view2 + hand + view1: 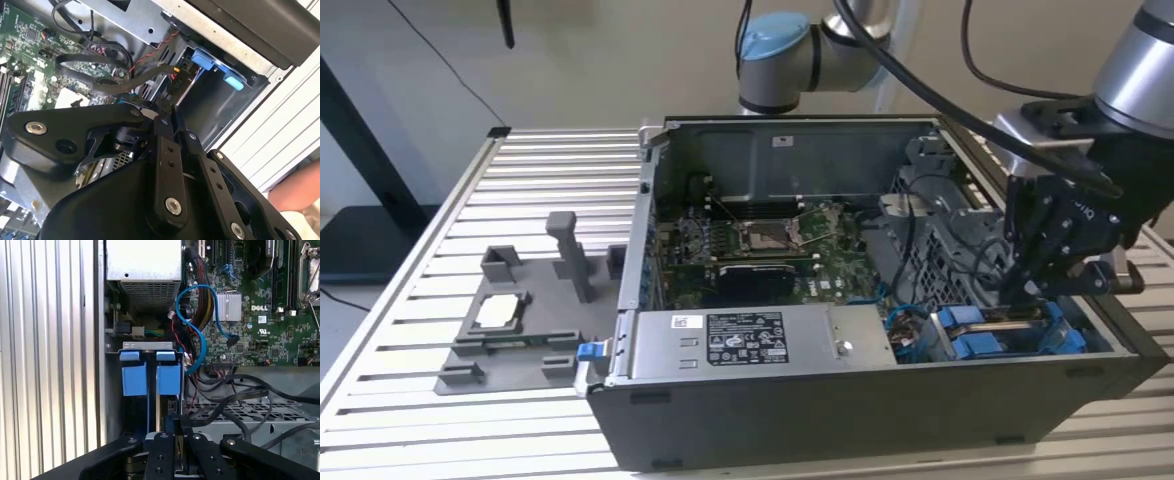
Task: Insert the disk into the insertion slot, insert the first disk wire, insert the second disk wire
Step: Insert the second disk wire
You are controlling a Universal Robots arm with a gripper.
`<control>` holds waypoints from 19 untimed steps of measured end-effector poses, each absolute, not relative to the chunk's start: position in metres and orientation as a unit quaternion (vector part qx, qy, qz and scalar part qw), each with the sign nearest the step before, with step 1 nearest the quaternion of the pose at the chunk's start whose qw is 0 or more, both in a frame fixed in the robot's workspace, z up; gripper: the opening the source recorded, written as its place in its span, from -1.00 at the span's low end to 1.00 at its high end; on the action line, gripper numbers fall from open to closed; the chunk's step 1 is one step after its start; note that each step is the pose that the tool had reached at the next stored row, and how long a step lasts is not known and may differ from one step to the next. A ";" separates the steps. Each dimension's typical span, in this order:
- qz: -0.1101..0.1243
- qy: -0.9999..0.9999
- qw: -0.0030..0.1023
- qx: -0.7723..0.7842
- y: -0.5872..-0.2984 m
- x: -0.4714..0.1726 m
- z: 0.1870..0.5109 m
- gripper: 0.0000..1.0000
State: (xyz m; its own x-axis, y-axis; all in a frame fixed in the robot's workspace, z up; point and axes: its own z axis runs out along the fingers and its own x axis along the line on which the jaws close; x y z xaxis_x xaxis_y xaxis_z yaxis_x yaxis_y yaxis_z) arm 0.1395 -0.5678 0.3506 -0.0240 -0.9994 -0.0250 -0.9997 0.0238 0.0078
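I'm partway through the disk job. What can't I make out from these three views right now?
- Exterior view: the inside of the insertion slot, blocked by the chassis wall.
- First wrist view: the slot's near end, covered by the gripper's black links.
- Second wrist view: where the black cables end, behind the gripper's body.
- Disk: whether it is seated in the slot cannot be told; the gripper covers part of the bay in both wrist views.
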 end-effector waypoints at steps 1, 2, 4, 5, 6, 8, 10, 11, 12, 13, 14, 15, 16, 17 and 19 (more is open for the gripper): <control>0.010 0.715 0.009 -0.699 -0.568 0.140 0.350 -0.68; 0.008 0.715 0.011 -0.699 -0.568 0.140 0.350 -0.68; 0.006 0.714 0.013 -0.700 -0.568 0.139 0.349 -0.68; 0.006 0.714 0.014 -0.700 -0.568 0.139 0.349 -0.68; 0.006 0.714 0.015 -0.700 -0.569 0.138 0.349 -0.68; 0.005 0.713 0.016 -0.700 -0.569 0.137 0.348 -0.68; 0.003 0.713 0.020 -0.701 -0.569 0.134 0.348 -0.68; 0.001 0.712 0.022 -0.702 -0.569 0.132 0.348 -0.68; 0.000 0.712 0.024 -0.702 -0.569 0.130 0.348 -0.68; -0.001 0.712 0.026 -0.702 -0.569 0.129 0.348 -0.68; -0.003 0.711 0.028 -0.702 -0.569 0.128 0.347 -0.68; -0.005 0.711 0.030 -0.702 -0.569 0.128 0.347 -0.68; -0.007 0.711 0.033 -0.703 -0.569 0.128 0.347 -0.68; -0.008 0.710 0.036 -0.703 -0.569 0.128 0.347 -0.68; -0.009 0.710 0.038 -0.703 -0.569 0.128 0.347 -0.68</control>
